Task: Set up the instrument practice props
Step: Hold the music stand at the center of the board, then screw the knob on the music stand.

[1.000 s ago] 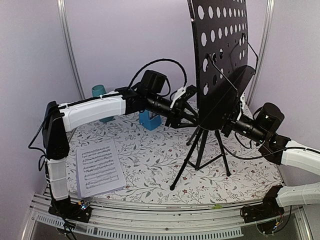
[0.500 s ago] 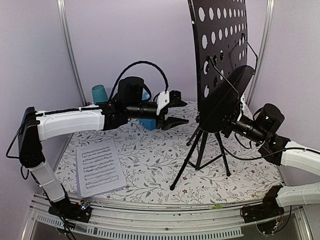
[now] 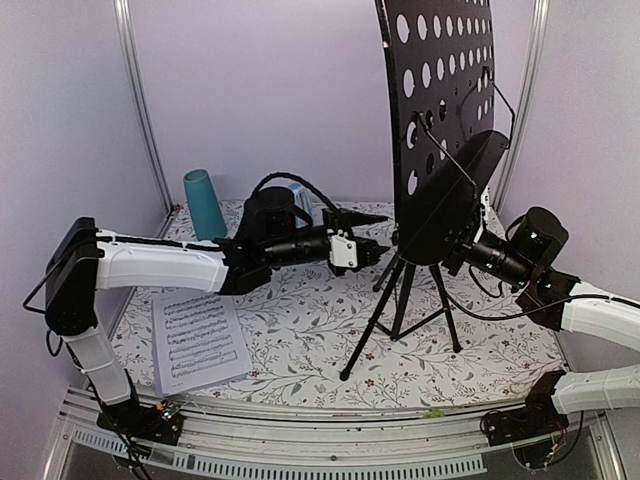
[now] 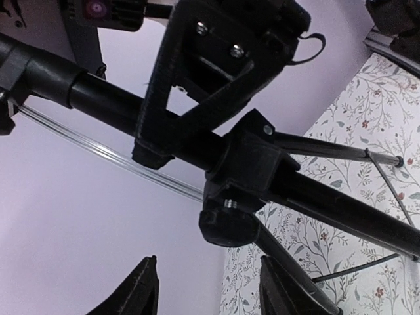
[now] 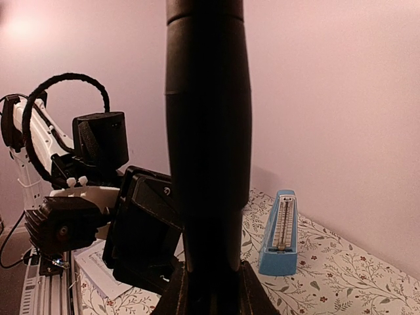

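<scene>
Partly done: the music stand (image 3: 440, 215) stands upright, right gripper (image 5: 210, 290) pinching its shaft, left gripper (image 4: 210, 295) spread beside it, while sheet music (image 3: 198, 338) lies at the near-left corner of the table (image 3: 310, 325).

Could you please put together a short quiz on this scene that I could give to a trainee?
1. True or false: the left claw is open, close to the tripod hub of the music stand.
2. What does the right claw grip? A) the teal cup B) the music stand's pole C) the metronome
3. Fill in: the sheet music lies flat on the ____.
Key: 1 true; 2 B; 3 table.
</scene>
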You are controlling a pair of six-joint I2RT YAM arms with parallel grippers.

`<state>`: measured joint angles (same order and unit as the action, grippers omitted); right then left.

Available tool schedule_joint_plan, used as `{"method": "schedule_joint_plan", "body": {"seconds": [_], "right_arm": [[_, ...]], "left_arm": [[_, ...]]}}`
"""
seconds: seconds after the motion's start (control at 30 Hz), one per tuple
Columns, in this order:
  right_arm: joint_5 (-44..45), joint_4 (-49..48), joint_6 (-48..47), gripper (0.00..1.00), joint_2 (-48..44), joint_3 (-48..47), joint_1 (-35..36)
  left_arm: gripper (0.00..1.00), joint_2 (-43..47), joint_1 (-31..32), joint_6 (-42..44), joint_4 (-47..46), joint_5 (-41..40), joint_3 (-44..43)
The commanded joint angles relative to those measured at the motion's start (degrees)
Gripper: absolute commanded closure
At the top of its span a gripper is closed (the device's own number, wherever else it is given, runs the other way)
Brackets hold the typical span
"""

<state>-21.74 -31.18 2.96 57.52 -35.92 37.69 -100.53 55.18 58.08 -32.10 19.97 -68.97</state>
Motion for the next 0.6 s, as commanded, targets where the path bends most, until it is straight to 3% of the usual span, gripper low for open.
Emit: {"method": "schedule_joint_plan", "body": {"seconds": [0.0, 0.27, 0.57], "right_arm": [[-0.85, -0.51, 1.15, 1.0, -0.29, -1.51, -0.24], [-1.06, -0.21, 1.03, 1.0, 0.05, -1.61, -0.25], [-1.19, 0.0, 0.75, 1.0, 0.14, -1.8, -0.25]], "left_arm": [[0.48, -2.18, 1.5, 5.99, -2.57, -1.41, -1.03], [0.48, -3.61, 1.64, 3.71, -7.55, -0.71, -1.33], [0.53, -4.02, 2.09, 2.91, -6.51, 2.3, -2.03]]}}
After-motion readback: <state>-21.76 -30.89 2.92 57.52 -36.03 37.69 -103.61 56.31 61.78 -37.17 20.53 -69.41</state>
